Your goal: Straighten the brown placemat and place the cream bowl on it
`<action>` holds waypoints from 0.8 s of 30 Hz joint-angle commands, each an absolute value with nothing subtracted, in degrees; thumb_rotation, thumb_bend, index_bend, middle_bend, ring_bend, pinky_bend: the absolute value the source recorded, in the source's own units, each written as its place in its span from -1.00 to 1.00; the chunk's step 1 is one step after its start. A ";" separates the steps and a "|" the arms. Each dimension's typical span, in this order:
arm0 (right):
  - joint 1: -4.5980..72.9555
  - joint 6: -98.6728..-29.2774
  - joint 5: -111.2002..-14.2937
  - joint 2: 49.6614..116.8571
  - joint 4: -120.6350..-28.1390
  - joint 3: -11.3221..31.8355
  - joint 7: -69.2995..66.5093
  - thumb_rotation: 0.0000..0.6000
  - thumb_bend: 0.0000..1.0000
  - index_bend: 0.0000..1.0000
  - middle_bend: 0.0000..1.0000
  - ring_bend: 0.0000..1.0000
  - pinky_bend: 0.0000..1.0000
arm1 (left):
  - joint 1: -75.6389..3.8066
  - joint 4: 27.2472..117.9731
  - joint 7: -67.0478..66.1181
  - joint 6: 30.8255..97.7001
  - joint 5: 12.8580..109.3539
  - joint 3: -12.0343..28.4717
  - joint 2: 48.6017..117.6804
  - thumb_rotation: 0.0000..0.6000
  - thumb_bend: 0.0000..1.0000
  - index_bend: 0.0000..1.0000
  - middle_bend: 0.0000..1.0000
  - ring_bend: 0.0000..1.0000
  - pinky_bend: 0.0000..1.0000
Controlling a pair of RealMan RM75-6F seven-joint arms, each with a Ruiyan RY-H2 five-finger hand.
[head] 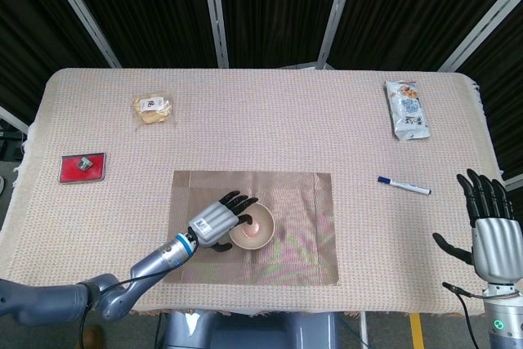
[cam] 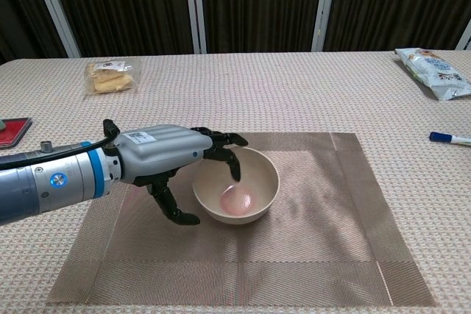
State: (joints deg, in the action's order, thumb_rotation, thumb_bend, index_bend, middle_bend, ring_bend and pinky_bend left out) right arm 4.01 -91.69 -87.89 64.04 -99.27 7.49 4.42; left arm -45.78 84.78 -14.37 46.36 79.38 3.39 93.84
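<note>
Woven table cover, brown placemat squared, left hand open at cream bowl upright on it — right hand spread, labels illegible

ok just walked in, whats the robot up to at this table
The robot's left hand has just set a cream bowl on the brown placemat, which lies flat and square on the table. The bowl sits upright near the mat's middle, with fingers still over its rim, but it is already released. The right hand hovers open at the table's edge, holding nothing.
</note>
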 commanded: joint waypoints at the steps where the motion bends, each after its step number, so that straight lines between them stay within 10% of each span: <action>1: 3.92 -91.89 -88.07 63.91 -99.45 7.48 4.18 1.00 -1.00 -1.00 -1.00 -1.00 -1.00 | -45.28 86.10 -15.00 47.84 79.60 3.32 92.98 1.00 -0.90 -1.00 -1.00 -1.00 -1.00; 24: 3.97 -92.00 -89.82 63.57 -100.09 6.85 6.68 1.00 -1.00 -1.00 -1.00 -1.00 -1.00 | -18.11 104.47 -13.20 85.62 76.70 1.28 63.67 1.00 -0.92 -1.00 -1.00 -1.00 -1.00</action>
State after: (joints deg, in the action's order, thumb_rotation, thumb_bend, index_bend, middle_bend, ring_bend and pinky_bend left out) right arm 3.92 -92.06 -89.75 63.64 -100.01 6.89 6.61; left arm -21.76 102.71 -14.84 81.36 76.28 2.94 66.15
